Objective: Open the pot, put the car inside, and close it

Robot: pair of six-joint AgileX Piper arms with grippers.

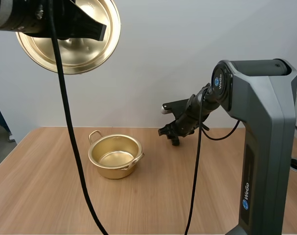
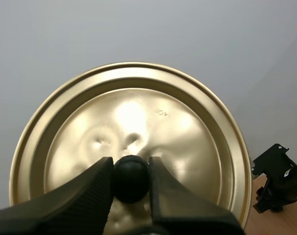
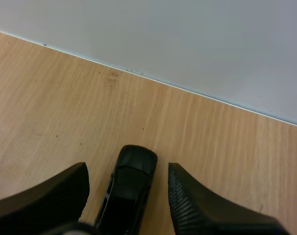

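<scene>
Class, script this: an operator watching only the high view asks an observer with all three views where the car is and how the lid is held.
Operator: Where is the car?
Observer: The black car lies on the table between the right hand's open fingers, untouched.
Operator: How is the lid held?
Observer: The left hand pinches the lid's black knob between its fingertips.
</scene>
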